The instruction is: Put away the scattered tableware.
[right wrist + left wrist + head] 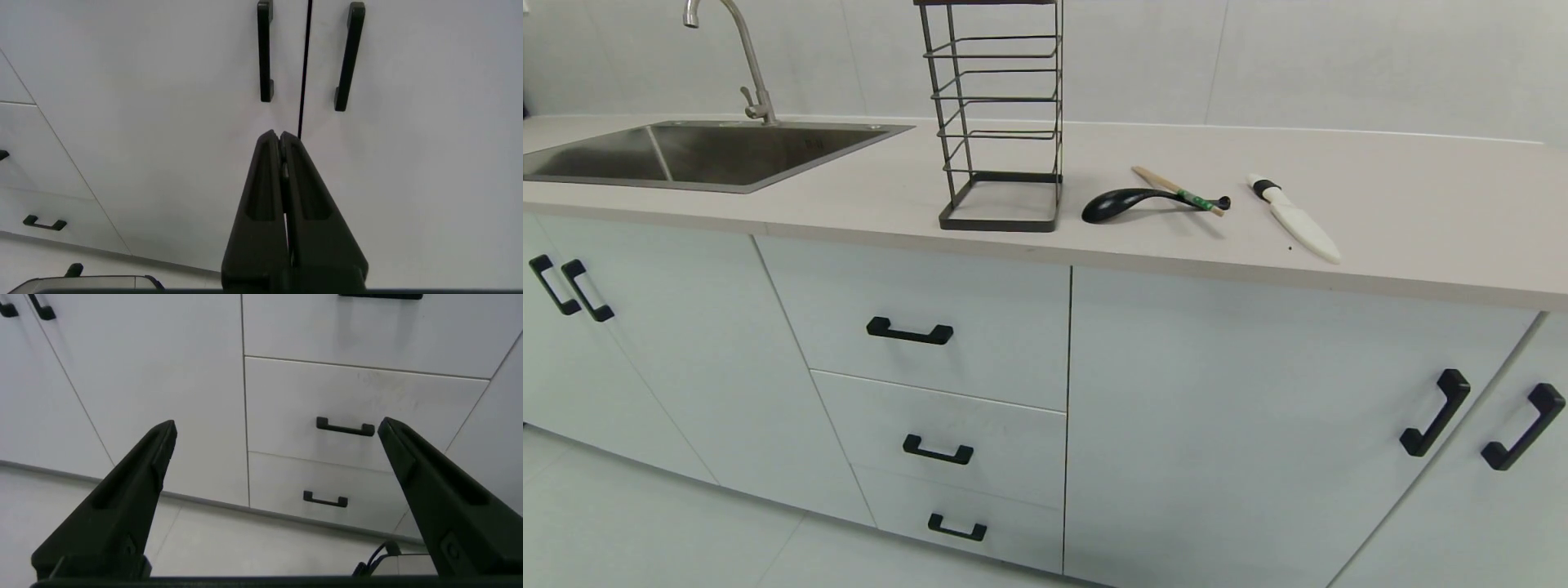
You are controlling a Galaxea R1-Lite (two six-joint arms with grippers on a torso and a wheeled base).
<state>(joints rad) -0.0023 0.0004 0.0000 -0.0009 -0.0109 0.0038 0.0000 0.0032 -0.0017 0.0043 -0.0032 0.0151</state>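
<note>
Your L gripper (276, 425) gapes, R gripper (280, 135) is pinched empty; both face cabinets (1258, 392) below counter (1421, 212). The spoon (1119, 202), chopsticks (1176, 189), knife (1298, 219) lie up right, nearer R arm.

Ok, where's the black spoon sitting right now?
In the head view the black spoon lies on the counter just right of the wire rack, with the chopsticks crossing its handle and the white knife farther right.
</note>
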